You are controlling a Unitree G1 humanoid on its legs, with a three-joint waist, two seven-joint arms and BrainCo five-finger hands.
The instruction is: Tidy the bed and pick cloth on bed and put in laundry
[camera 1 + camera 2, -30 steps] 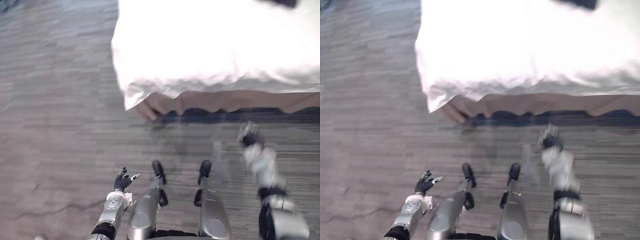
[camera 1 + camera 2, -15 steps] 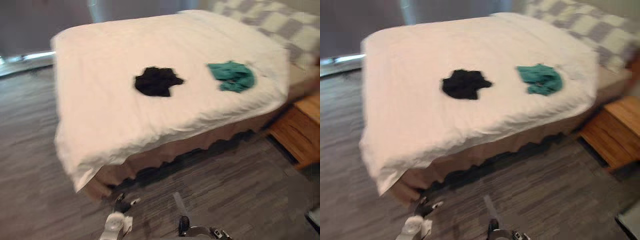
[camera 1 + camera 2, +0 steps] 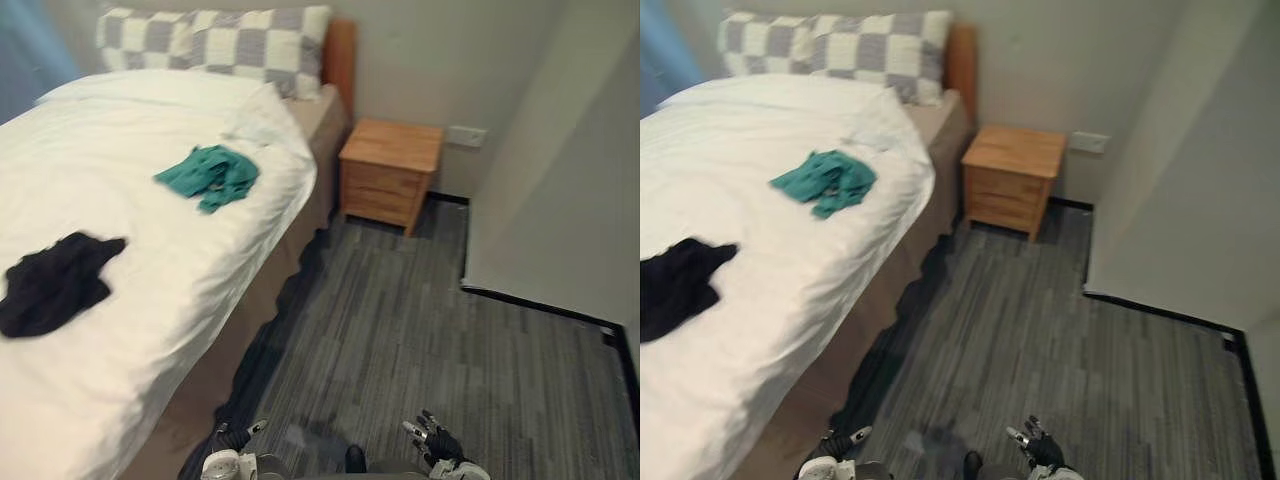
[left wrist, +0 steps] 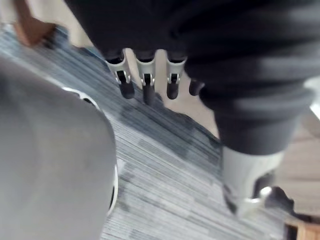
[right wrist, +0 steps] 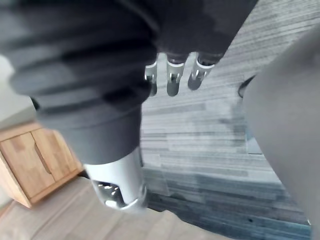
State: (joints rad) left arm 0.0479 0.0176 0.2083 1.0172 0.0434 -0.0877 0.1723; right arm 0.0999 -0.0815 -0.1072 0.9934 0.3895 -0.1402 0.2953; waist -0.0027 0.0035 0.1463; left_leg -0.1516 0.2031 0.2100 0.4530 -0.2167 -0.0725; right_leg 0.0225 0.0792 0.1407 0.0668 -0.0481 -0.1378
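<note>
A white-covered bed (image 3: 150, 300) fills the left of the eye views. On it lie a black cloth (image 3: 50, 285) near the left edge and a teal cloth (image 3: 210, 175) farther up, toward the pillows. My left hand (image 3: 228, 458) hangs low at the bottom, beside the bed's foot, fingers relaxed and holding nothing. At the bottom right, over the carpet, my right hand (image 3: 438, 448) is likewise open and empty. Both wrist views look past straight fingers (image 4: 145, 82) (image 5: 172, 77) at the grey carpet.
Two checked pillows (image 3: 215, 45) lean against the headboard. A wooden nightstand (image 3: 388, 172) stands right of the bed against the wall. A light wall (image 3: 560, 180) closes the right side. Grey striped carpet (image 3: 420, 330) runs between bed and wall.
The camera has swung right along the bed: the pillows, nightstand and right wall have come into sight. The cloths lie as before. My right hand now shows low at the bottom.
</note>
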